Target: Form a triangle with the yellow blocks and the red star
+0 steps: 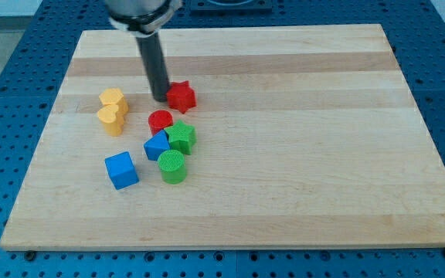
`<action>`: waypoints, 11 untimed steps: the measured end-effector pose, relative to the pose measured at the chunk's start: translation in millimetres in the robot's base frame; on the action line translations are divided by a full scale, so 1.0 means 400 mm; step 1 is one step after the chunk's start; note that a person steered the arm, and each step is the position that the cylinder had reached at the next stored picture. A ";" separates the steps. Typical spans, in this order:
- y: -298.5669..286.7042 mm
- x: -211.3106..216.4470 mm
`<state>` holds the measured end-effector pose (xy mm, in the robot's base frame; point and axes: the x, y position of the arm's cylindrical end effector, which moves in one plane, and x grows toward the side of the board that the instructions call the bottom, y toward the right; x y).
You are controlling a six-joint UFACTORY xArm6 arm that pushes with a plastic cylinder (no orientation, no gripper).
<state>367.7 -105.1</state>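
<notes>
The red star (181,96) lies on the wooden board's upper left part. My tip (161,99) stands right against the star's left side, touching it or nearly so. Two yellow blocks sit to the left of the tip: one (113,100) above and one, heart-like, (112,119) just below it, touching each other. The rod rises from the tip towards the view's top.
Below the star is a cluster: a red cylinder (160,121), a green star (181,137), a small blue block (156,145) and a green cylinder (172,166). A blue cube (121,170) lies further left. The wooden board (284,154) lies on a blue perforated table.
</notes>
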 end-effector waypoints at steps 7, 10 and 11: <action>-0.028 0.034; -0.362 -0.072; -0.407 0.064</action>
<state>393.4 -267.8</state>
